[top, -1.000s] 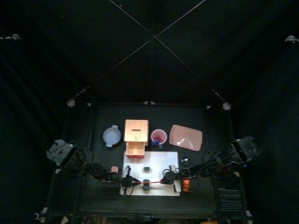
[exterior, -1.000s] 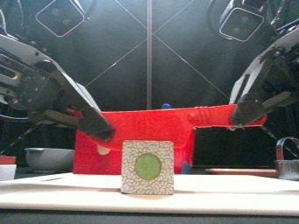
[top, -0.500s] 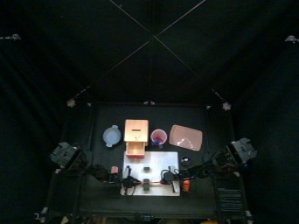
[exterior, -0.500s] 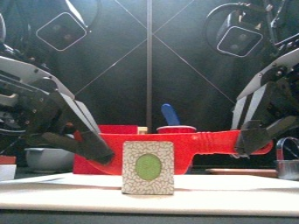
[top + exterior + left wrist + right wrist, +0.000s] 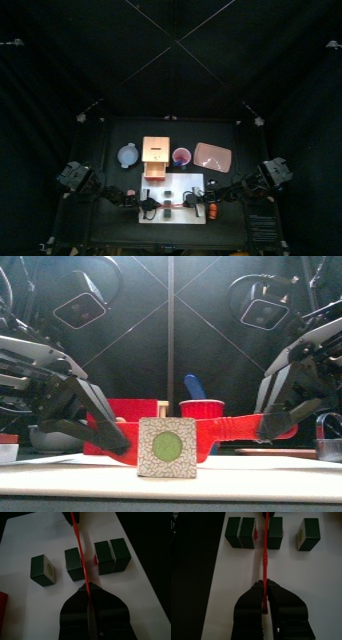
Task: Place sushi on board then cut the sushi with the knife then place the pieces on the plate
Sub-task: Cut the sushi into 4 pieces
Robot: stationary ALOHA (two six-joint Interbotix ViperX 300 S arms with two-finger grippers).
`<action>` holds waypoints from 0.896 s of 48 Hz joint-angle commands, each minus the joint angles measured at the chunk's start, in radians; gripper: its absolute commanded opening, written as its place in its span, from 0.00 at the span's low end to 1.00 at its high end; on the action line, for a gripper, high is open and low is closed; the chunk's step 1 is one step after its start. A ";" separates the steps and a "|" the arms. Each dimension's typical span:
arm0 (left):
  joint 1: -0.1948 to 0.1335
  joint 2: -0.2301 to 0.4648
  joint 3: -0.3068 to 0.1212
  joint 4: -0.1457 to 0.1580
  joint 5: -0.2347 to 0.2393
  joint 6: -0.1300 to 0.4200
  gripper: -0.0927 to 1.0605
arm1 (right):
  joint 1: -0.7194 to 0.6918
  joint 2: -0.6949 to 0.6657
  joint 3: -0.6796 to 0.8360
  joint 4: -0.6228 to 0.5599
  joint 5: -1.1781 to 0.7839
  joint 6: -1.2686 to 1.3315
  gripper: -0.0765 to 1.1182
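The knife (image 5: 201, 426) has come down within the last second, from well above the sushi (image 5: 167, 448) almost to the board; the left gripper (image 5: 87, 587) and right gripper (image 5: 264, 582) each pinch 1 end. The sushi is on the board (image 5: 281, 474): a joined pair near, 2 single pieces far. The blade is between them, so I judge this cut just made. No piece is on the plate (image 5: 211, 155) yet.
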 commanded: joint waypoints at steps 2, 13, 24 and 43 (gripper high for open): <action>0.020 -0.026 0.009 -0.002 0.005 0.006 0.36 | -0.006 -0.032 0.000 -0.025 0.014 -0.003 0.35; 0.020 -0.041 0.012 0.000 -0.002 0.006 0.36 | -0.006 -0.054 -0.005 -0.025 0.041 -0.003 0.35; 0.021 -0.101 0.011 0.011 -0.006 0.006 0.36 | 0.000 -0.118 -0.009 -0.025 0.060 -0.005 0.35; -0.057 -0.155 -0.005 0.023 -0.002 0.003 0.36 | 0.071 -0.179 -0.015 -0.028 0.072 -0.003 0.35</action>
